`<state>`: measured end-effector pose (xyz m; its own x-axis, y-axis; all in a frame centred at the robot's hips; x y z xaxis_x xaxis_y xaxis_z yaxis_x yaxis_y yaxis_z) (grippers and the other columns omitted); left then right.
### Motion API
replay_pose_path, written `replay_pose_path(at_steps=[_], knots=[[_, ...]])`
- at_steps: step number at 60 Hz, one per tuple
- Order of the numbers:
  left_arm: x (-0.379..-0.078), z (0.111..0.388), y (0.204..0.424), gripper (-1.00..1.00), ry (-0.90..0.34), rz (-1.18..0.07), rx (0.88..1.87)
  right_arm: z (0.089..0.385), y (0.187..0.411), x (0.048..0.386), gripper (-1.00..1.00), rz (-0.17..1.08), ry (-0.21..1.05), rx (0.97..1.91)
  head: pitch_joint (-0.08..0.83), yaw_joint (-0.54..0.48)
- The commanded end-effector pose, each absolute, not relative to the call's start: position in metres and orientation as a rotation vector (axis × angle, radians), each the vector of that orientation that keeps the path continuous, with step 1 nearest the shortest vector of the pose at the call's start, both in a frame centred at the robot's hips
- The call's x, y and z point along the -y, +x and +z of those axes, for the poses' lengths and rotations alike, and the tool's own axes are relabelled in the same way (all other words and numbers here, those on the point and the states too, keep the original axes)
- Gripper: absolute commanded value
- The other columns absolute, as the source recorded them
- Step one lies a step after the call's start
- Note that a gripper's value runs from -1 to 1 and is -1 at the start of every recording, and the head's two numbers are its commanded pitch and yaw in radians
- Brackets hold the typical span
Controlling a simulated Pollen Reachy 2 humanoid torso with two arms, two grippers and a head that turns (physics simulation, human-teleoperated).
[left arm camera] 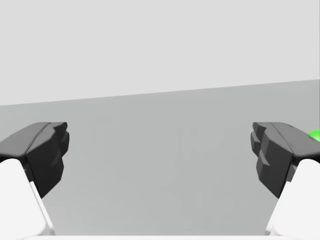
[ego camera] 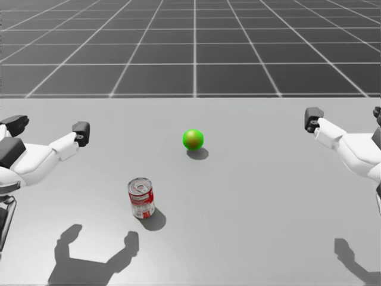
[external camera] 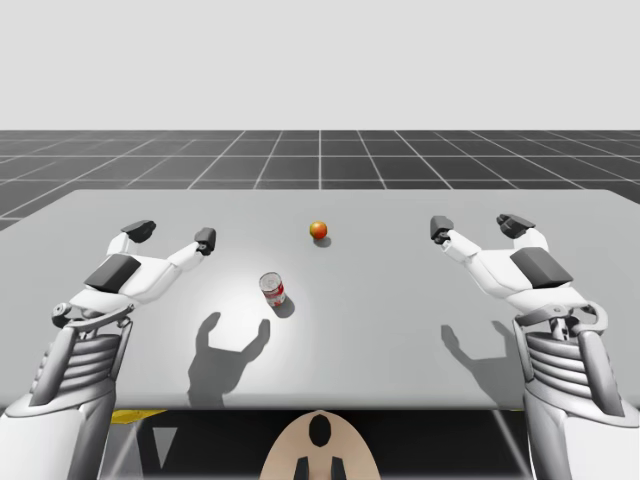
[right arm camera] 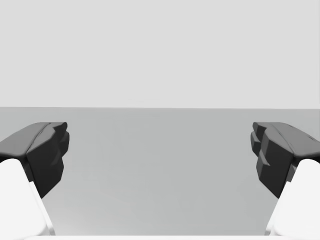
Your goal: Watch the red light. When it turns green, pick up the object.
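Head view: light (ego camera: pixel 193 139) is green, so go. L claw (external camera: pixel 172 235) & R claw (external camera: pixel 477 225) wide open, empty. L claw is nearer the can (ego camera: pixel 141 198): come down straight, squeeze slow.

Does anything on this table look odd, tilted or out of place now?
One thing: the light ball beyond the red can shows green in the head view and beside my left pincer in the left wrist view, yet orange-red in the high view. The red can stands upright, nothing spilled.
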<state>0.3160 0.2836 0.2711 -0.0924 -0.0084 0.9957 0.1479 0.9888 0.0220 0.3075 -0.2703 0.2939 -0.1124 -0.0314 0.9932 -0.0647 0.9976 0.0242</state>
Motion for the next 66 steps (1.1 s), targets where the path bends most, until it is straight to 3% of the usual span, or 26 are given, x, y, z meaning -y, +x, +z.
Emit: replay_pose_path(at_steps=[1, 19, 33, 47, 49, 55, 66], knots=[[-0.283, 0.271, 0.316, -1.00, -0.106, -0.131, 1.659, 0.294, 0.307, 0.270, -1.00, 0.031, 0.073, 1.684, 0.476, 0.03], [-0.281, 0.270, 0.317, -1.00, -0.108, -0.134, 1.652, 0.294, 0.307, 0.269, -1.00, 0.034, 0.067, 1.684, 0.599, 0.17], [-0.273, 0.273, 0.312, -1.00, -0.146, -0.140, 1.639, 0.294, 0.307, 0.269, -1.00, 0.035, 0.064, 1.685, 0.627, 0.19], [-0.257, 0.280, 0.287, -1.00, -0.366, -0.176, 1.535, 0.291, 0.308, 0.268, -1.00, 0.032, 0.060, 1.677, 0.621, 0.19], [-0.254, 0.276, 0.282, -1.00, -0.443, -0.174, 1.504, 0.291, 0.308, 0.268, -1.00, 0.034, 0.058, 1.677, 0.623, 0.19], [-0.247, 0.258, 0.272, -1.00, -0.502, -0.197, 1.443, 0.290, 0.308, 0.268, -1.00, 0.035, 0.057, 1.676, 0.625, 0.19], [-0.237, 0.215, 0.269, -1.00, -0.504, -0.240, 1.383, 0.289, 0.309, 0.268, -1.00, 0.037, 0.055, 1.676, 0.626, 0.19]])
